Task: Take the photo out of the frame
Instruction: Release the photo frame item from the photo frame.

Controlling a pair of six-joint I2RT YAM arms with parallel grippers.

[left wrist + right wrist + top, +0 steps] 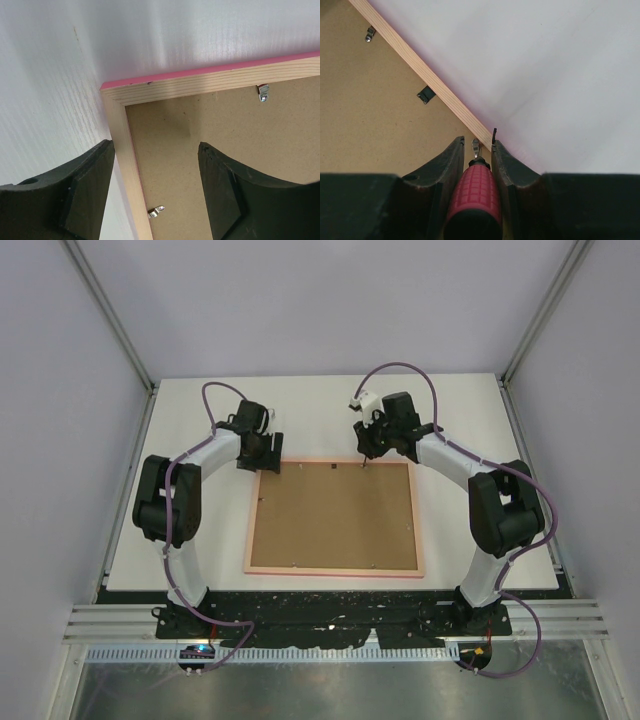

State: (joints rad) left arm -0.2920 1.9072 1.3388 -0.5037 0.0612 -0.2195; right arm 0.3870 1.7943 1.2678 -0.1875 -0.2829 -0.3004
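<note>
Since the frame (330, 571) lies face down on the white table (200, 410), filling the middle of the overhead view, only its brown backing board (335, 515) and its pale wood rails with a pink outer edge show. The photo cannot be seen; presumably it sits under that board.

The frame looks light and stiff, and on the smooth tabletop it would probably slide if pushed sideways, so a rail near a corner is the sensible place to pin or pinch it. The board seems thin and rigid. The print under it is likely flimsy and easy to crease, so it is best lifted by an edge once the board is free.

At the frame's upper left corner the left gripper (155, 145) hangs with its jaws spread wide and grasping nothing. They straddle the left rail, one finger over the table and one over the board.

Right of centre on the top rail, the right gripper (477, 145) is clenched on a red-handled tool (475, 190). The tool's tip meets a small metal tab (476, 148) just inside the rail.
</note>
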